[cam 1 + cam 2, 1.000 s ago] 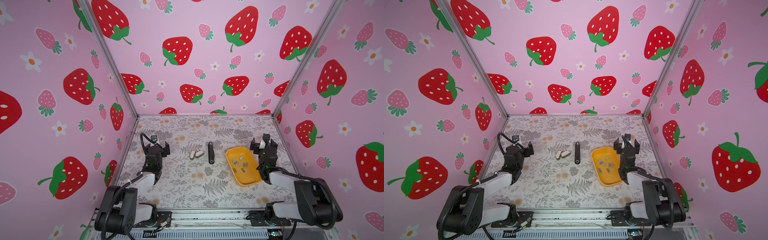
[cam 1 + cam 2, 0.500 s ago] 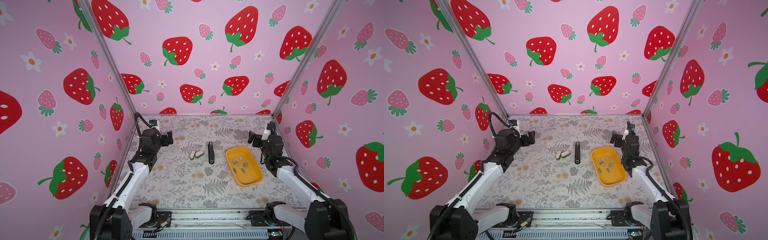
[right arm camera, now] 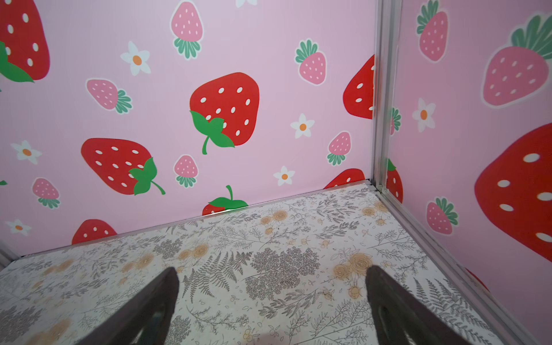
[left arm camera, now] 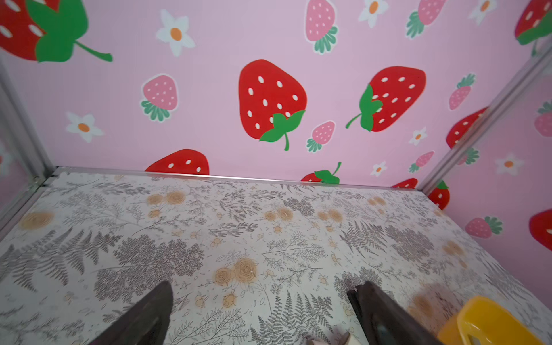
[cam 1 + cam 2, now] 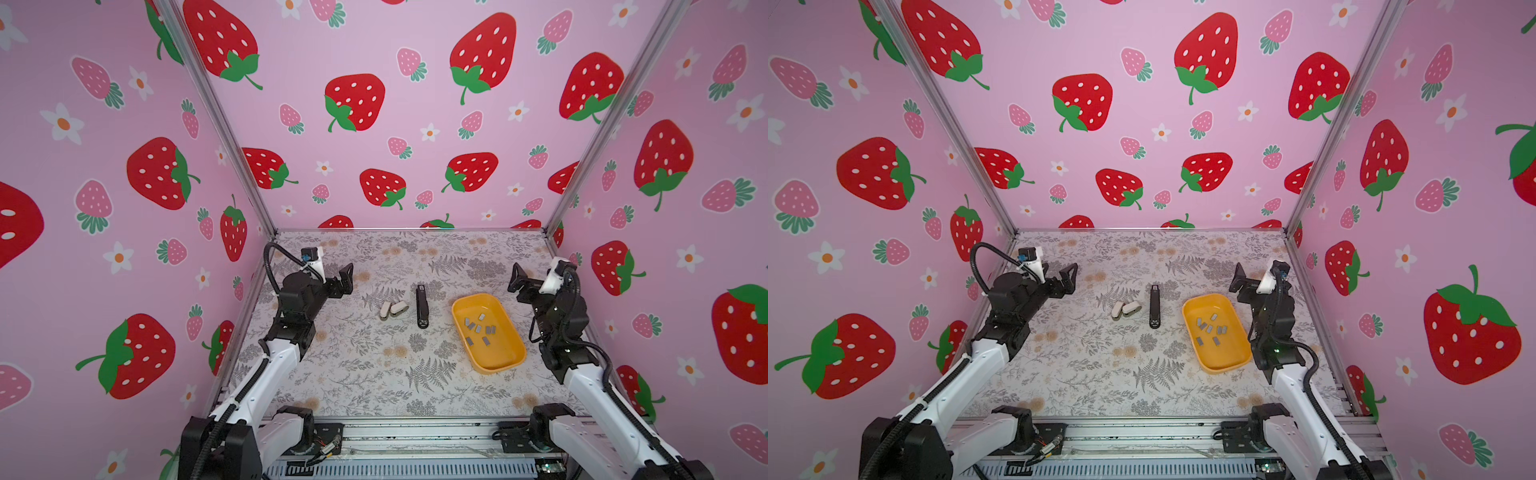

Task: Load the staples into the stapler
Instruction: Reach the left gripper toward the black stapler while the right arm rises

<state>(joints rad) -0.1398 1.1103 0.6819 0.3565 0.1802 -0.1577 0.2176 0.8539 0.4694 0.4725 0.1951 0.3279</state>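
Both arms are being lifted out of the low, folded pose held a second ago. The left arm [image 5: 299, 291] and the right arm [image 5: 557, 307] are now being carried high over the two sides of the desk [image 5: 374, 374], with the wrists aimed toward the back wall [image 5: 415, 124]. Nothing on the desk is being disturbed by this: the tray and the staplers are lying where they lay before. The task is therefore being judged as only just opening, with no staple lifted and no stapler opened.

The left jaws are being held spread wide and empty, with bare desk showing between them in the left wrist view. The right jaws are likewise being held spread wide and empty.

The staples [image 5: 478, 329] are being kept loose in one yellow tray [image 5: 496, 353] on the right of the desk, near the right arm. About eight short grey strips are being counted there, though two lying close together leave the count uncertain. One long black stapler [image 5: 422, 306] is being seen flat near the middle, beside the tray but apart from it. Two small whitish staplers [image 5: 385, 310] are being seen just left of it, touching or nearly touching each other.
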